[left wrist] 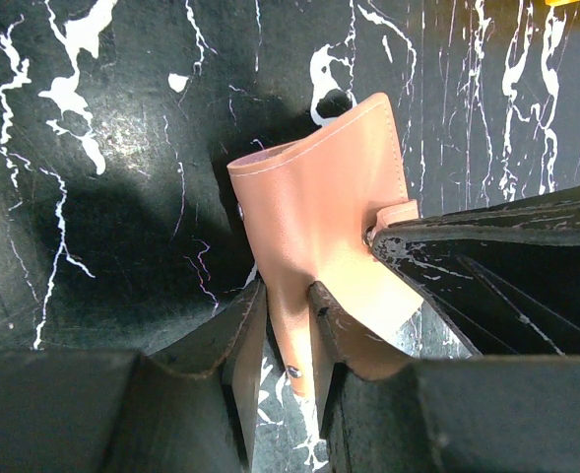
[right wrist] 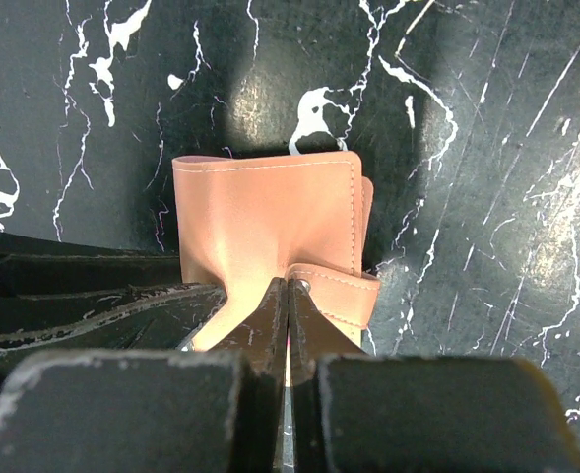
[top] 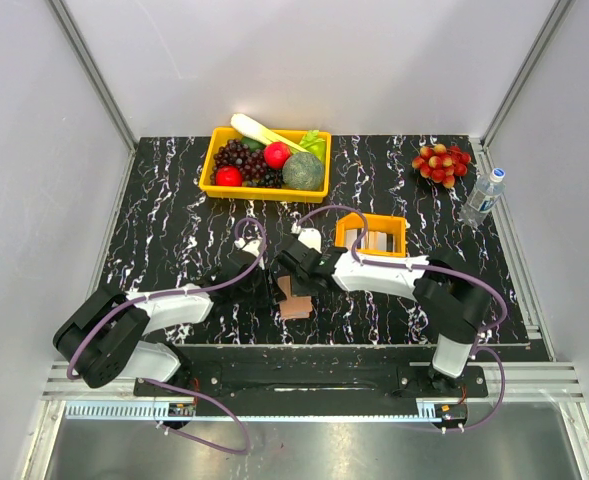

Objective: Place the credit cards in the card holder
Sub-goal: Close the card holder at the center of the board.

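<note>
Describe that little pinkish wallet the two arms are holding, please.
The card holder is a small tan-pink, leather-like folding wallet with pale stitching along its edges and a snap tab. It is bent and mostly folded, over the black marbled table. The left end effector pinches one edge of it; the right end effector is shut on the snap tab.

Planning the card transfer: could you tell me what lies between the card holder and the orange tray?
The right claw and its wrist, in the top view.
</note>
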